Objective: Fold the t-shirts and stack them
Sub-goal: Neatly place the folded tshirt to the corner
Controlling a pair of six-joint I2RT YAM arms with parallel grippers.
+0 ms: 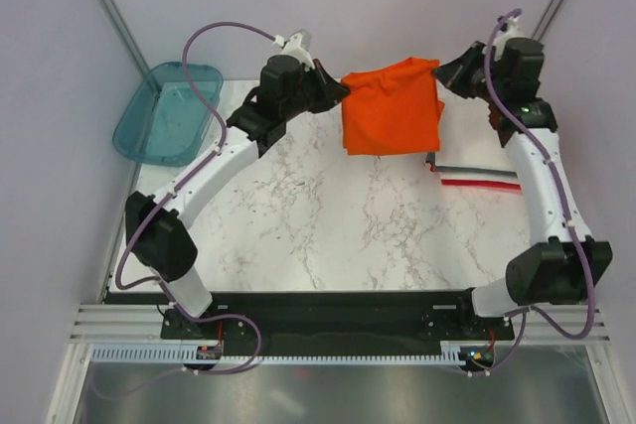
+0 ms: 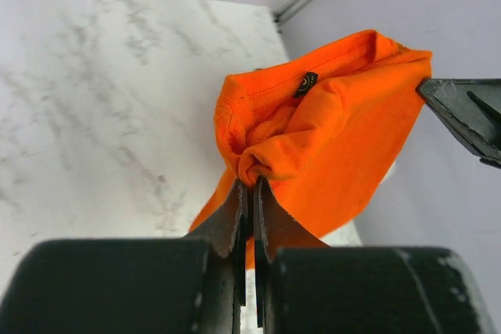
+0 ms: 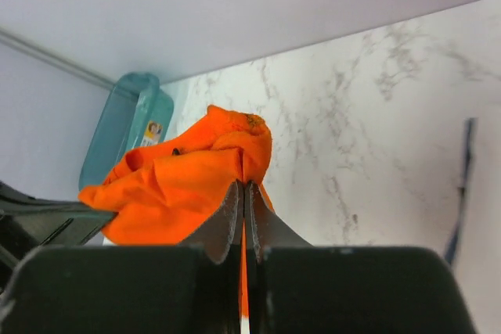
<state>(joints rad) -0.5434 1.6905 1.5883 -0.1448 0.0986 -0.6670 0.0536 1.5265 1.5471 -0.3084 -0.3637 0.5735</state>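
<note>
The orange t-shirt [image 1: 391, 106] hangs stretched between my two grippers above the far middle of the marble table. My left gripper [image 1: 342, 83] is shut on its left top corner; the left wrist view shows the cloth [image 2: 329, 138] bunched between the fingers [image 2: 231, 209]. My right gripper [image 1: 443, 71] is shut on the right top corner; the right wrist view shows the cloth [image 3: 180, 181] pinched at the fingertips [image 3: 235, 197]. A stack of folded shirts [image 1: 481, 172], white, grey and red edges showing, lies on the table under the right arm.
A teal translucent tray [image 1: 167, 111] stands at the far left edge of the table, also seen in the right wrist view [image 3: 129, 127]. Grey walls close the back and sides. The marble table [image 1: 328, 215] stretches in front of the shirt.
</note>
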